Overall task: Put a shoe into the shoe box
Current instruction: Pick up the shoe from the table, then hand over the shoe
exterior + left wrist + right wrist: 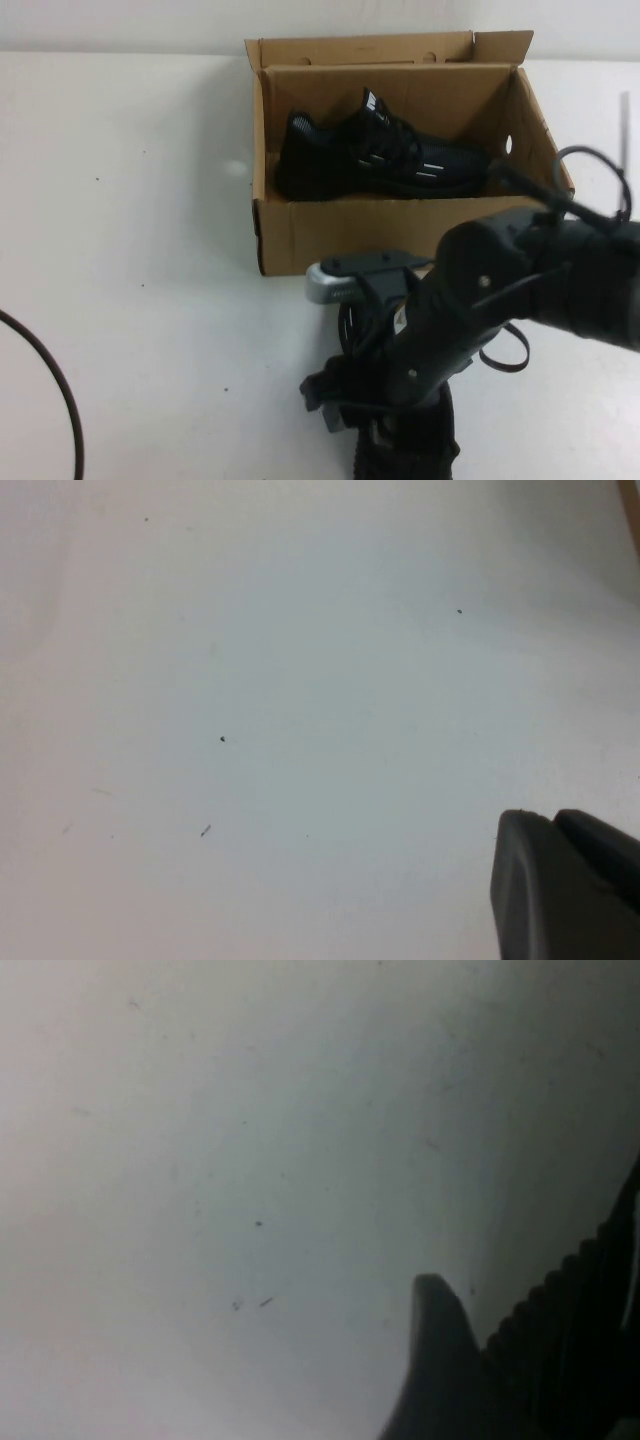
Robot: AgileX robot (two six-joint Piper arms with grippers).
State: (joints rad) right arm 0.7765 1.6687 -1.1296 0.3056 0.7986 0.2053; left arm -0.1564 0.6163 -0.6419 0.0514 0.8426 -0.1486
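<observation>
The brown cardboard shoe box (350, 235) stands open at the back middle of the table, its lid flap up behind it. A black sneaker with silver-white dashes (385, 155) lies inside it, toe to the right. A second black shoe (415, 445) lies at the table's front edge, mostly hidden under my right arm (480, 300). My right gripper (470, 1350) is low over the table, right against this shoe's ridged black sole (570, 1330). My left gripper (553, 825) is shut and empty above bare table, outside the high view.
The white table (140, 250) stretches wide to the left of the box. A thin black cable (62, 390) curves along the front left. A vertical rod (626, 120) stands at the far right edge.
</observation>
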